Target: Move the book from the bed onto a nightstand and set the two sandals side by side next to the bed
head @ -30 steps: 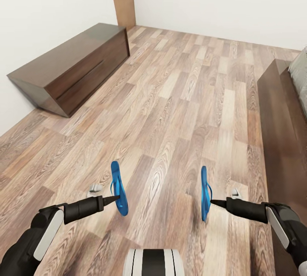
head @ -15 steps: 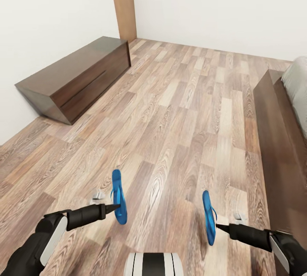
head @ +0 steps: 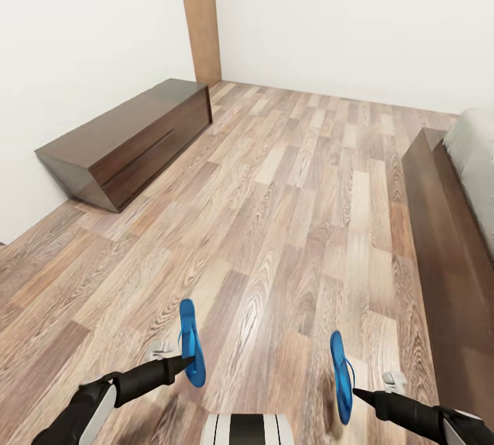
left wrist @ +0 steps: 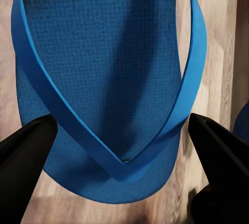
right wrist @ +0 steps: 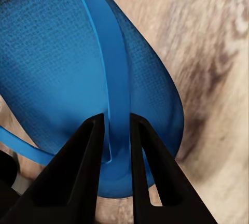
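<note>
Two bright blue sandals hang on edge just above the wood-plank floor (head: 288,177). My left gripper (head: 184,361) is shut on the left sandal (head: 191,342); in the left wrist view its fingers (left wrist: 26,154) stand wide apart, one at each side of that sandal's (left wrist: 104,68) toe end. My right gripper (head: 357,394) is shut on the right sandal (head: 339,375), and its fingertips (right wrist: 93,146) pinch the thong strap (right wrist: 111,89). The bed (head: 439,239) runs along the right, with its dark frame and off-white mattress (head: 477,156). The book and the nightstand are out of view.
A long low dark-wood bench (head: 130,139) stands against the left white wall. A tan wooden door edge (head: 199,16) rises at the back corner. Open plank floor lies between the bench and the bed. My trunk (head: 247,429) shows at the bottom middle.
The whole view has shifted, so the camera has moved; bench and bed sit lower in the picture. Both sandals stay held, and the right gripper has dropped lower than the left.
</note>
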Motion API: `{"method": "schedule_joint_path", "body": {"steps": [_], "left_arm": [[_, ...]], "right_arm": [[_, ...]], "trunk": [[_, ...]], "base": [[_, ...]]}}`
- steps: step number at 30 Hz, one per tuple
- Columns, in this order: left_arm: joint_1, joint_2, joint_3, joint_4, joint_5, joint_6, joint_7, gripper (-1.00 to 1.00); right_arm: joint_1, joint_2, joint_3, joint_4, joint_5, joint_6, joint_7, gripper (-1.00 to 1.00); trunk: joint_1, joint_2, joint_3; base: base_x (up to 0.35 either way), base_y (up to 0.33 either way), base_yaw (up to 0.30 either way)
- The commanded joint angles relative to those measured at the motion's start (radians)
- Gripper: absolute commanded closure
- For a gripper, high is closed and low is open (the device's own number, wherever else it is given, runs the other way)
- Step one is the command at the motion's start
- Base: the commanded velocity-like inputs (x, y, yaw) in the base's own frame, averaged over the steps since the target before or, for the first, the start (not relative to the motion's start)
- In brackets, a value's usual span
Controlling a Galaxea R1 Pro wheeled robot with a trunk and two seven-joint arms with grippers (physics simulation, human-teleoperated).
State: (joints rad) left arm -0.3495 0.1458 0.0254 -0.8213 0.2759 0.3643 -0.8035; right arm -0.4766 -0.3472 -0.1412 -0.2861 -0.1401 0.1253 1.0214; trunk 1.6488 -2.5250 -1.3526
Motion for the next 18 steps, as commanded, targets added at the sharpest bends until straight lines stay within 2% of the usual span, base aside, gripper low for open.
{"method": "schedule_joint_path", "body": {"steps": [1,18], "left_arm": [[0.000,0.000,0.001,0.001,0.006,0.008,-0.002,1.00],[0.000,0.000,0.002,0.002,0.006,0.007,-0.002,1.00]], "right_arm": [[0.000,0.000,0.000,0.000,-0.008,0.010,0.003,1.00],[0.000,-0.001,0.000,0.001,-0.009,0.010,0.000,1.00]], "trunk": [[-0.001,0.000,0.003],[-0.008,0.004,0.069]], "base": [[0.000,0.000,0.000],[0.000,0.000,0.000]]}}
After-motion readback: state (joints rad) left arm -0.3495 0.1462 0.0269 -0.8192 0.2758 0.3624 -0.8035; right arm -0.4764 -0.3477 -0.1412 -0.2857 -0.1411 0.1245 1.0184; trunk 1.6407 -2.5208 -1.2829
